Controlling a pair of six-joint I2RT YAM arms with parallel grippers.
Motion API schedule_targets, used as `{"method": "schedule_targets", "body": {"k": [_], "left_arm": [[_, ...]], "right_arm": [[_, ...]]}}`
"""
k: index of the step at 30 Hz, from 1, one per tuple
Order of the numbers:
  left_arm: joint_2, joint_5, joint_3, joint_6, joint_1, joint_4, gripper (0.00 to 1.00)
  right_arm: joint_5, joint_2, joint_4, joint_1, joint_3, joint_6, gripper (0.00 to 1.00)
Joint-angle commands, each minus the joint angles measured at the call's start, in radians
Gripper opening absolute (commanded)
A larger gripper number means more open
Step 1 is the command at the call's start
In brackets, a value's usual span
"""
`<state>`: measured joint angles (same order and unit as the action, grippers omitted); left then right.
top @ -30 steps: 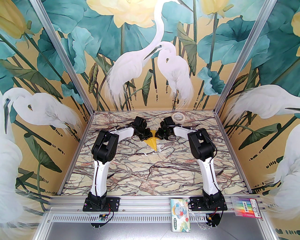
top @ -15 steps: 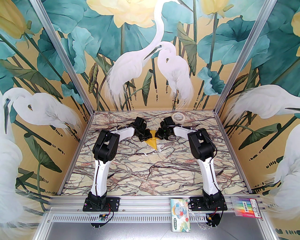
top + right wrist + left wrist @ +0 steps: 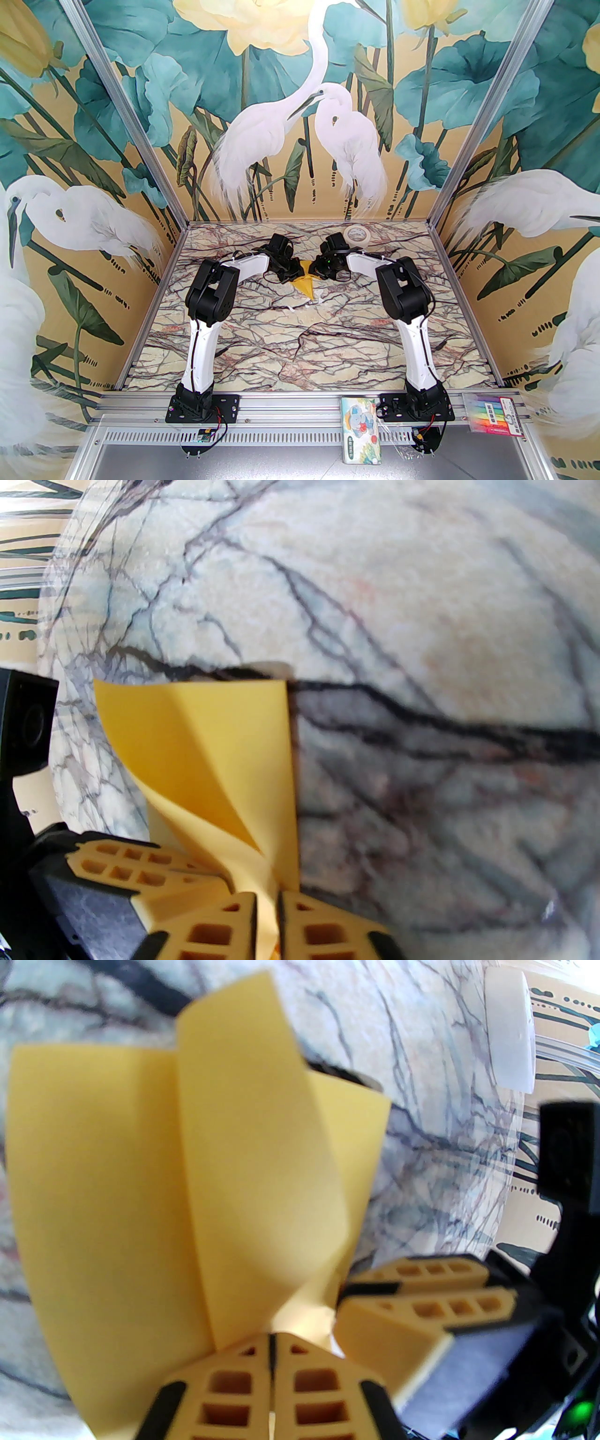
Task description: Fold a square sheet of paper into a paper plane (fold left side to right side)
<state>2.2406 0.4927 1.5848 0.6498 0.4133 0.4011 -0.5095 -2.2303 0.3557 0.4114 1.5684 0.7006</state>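
Pinched tight on the far end of the paper plane (image 3: 307, 285) with left gripper (image 3: 271, 1351) and right gripper (image 3: 267, 902), tips almost touching, over the far middle of the marble table (image 3: 300, 337). Against a second ago, barely changed: pointed near tip drawn slightly farther back, flaps bowed upward.

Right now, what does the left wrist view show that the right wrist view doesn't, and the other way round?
Left wrist: the cream tape roll near the wall, and the yellow paper fanned into raised flaps. Right wrist: a paper layer curling down between the shut fingers of the right gripper. Shared: the paper, the marble table, and both grippers meeting at the paper's end, the left gripper also shut on it.
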Motion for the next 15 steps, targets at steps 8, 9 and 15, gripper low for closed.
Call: {"method": "schedule_targets", "body": {"k": [8, 9, 15], "left_arm": [[0.028, -0.017, -0.009, -0.01, -0.002, 0.018, 0.06], [0.028, -0.017, -0.009, -0.01, -0.002, 0.019, 0.06], [0.03, -0.016, -0.009, -0.01, -0.001, 0.017, 0.06]], "right_arm": [[-0.14, 0.166, -0.068, 0.036, -0.137, -0.03, 0.0], [-0.159, 0.164, -0.068, 0.042, -0.139, -0.032, 0.0], [-0.219, 0.104, -0.073, 0.061, -0.15, -0.011, 0.0]]}}
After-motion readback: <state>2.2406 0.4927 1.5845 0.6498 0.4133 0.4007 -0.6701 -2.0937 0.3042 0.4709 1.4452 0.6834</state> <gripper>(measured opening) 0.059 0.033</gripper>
